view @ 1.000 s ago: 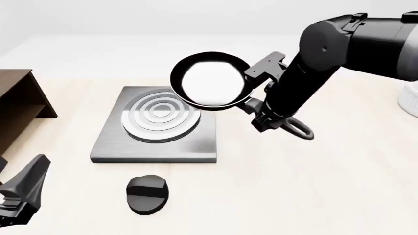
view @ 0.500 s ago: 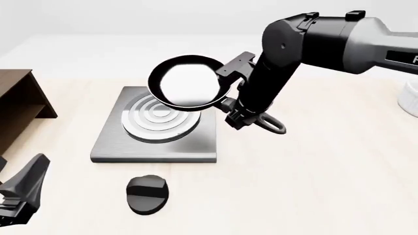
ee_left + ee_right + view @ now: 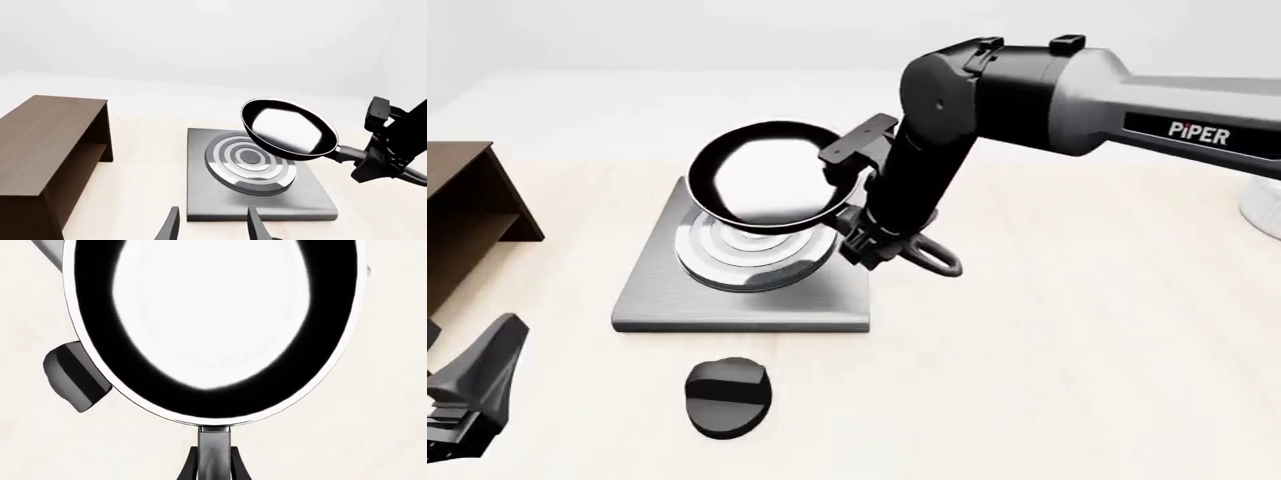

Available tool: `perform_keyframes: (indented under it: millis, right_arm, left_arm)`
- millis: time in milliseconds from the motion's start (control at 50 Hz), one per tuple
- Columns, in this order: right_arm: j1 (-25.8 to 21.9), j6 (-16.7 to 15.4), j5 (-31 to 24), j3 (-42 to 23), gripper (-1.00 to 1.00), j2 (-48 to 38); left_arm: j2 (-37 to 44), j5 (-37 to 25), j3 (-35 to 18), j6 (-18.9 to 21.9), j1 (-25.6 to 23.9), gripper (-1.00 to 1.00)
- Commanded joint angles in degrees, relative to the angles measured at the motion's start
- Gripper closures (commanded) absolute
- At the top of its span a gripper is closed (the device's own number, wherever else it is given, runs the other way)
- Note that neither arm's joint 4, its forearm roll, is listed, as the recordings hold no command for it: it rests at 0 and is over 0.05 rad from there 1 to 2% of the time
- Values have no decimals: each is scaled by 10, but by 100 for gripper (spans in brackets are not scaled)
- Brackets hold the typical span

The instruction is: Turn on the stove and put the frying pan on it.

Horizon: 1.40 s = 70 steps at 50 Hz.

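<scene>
I am holding the frying pan (image 3: pixel 769 177) in the air with the right claw (image 3: pixel 872 243), which is clamped on the pan's handle close behind the bowl; the loop end is sticking out past the claw. The pan is hanging above the far part of the stove (image 3: pixel 654 295), not touching it, and tilting a little. Its glossy inside is filling most of the right wrist view (image 3: pixel 213 325).

Step in hand, as I judge it: centring the pan over the burner rings (image 3: pixel 754 258), then lowering. To do it well I should be levelling the bowl first, bringing it a bit nearer so it sits over the rings, then easing down flat and only letting go once the base is resting. The handle should be pointing clear of the plate edge.

The left claw (image 3: pixel 210 227) is parked low at the near left of the surface (image 3: pixel 1068 380), fingers narrowly apart, holding nothing. The knob (image 3: pixel 729 396) is lying just in front of the stove, apart from it; I cannot tell whether it is turned.

Count: one pan, one stove plate, one knob, one brown shelf (image 3: pixel 50 145), two claws.
</scene>
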<state>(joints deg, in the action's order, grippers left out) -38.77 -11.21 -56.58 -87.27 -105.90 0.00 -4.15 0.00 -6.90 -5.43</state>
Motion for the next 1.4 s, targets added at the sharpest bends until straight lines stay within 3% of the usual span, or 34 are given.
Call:
perform_keyframes:
  millis: [20,1400]
  right_arm:
    - [-9,13,7,-25,100,-10]
    - [-14,18,76,-21,100,-95]
  left_arm:
    - [0,0,0,0,0,-100]
    - [0,6,0,-2,0,-100]
